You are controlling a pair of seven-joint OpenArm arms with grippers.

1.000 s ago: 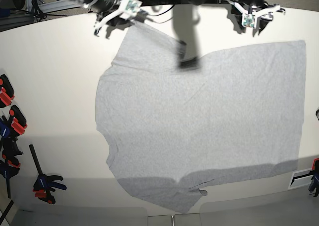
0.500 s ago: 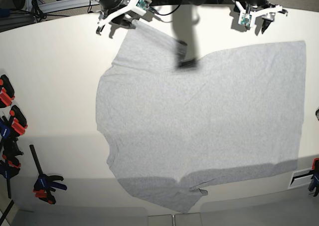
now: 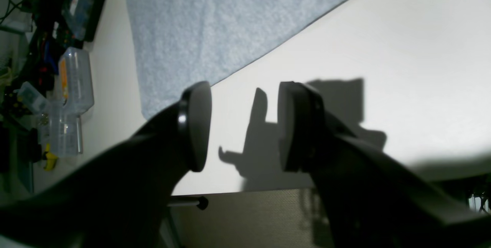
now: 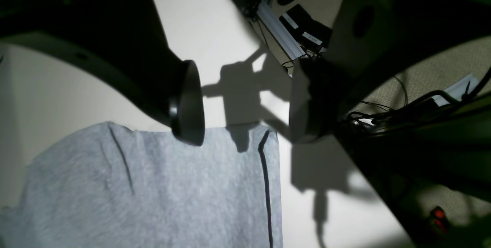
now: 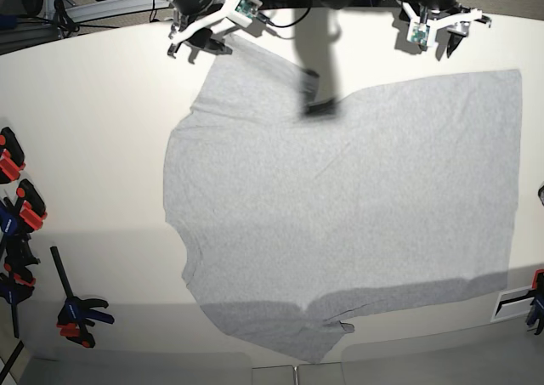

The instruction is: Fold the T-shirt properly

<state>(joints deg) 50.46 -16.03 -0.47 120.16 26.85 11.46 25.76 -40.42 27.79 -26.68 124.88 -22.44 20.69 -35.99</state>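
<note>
Biggest first: the T-shirt (image 5: 340,189) is spread over most of the table (image 5: 93,113), plain face up, hem side toward the left arm's side, one sleeve reaching up to the right arm and the other down at the near edge. Its outline matches a second ago; no fold added, no cloth moved. Lies mostly flat, slight creases near the upper sleeve and a small turned-up bit by the lower one.

What changed is the arms. Right gripper (image 4: 245,102) was a blur a second ago, is sharp now, and has shifted a little at the upper sleeve's end. Fingers are spread wide, no cloth between them; the sleeve edge runs just beside them in the wrist view, whether touching I can't tell. Left gripper (image 3: 244,125) has barely shifted; it's parted too, empty, over bare table off the shirt's top edge.

For the task: looks like lining up a first grab, folding itself hardly begun. Right seems nearly placed for the sleeve end; it probably needs to drop onto the edge and pinch. Left likely has to come over the shirt before it can help. Risk: pinching bare table, or catching just a loose layer and dragging the sleeve crooked.

Smallest: clamps (image 5: 81,313) on the far left of the base view, same spot as before, clear of the cloth.
</note>
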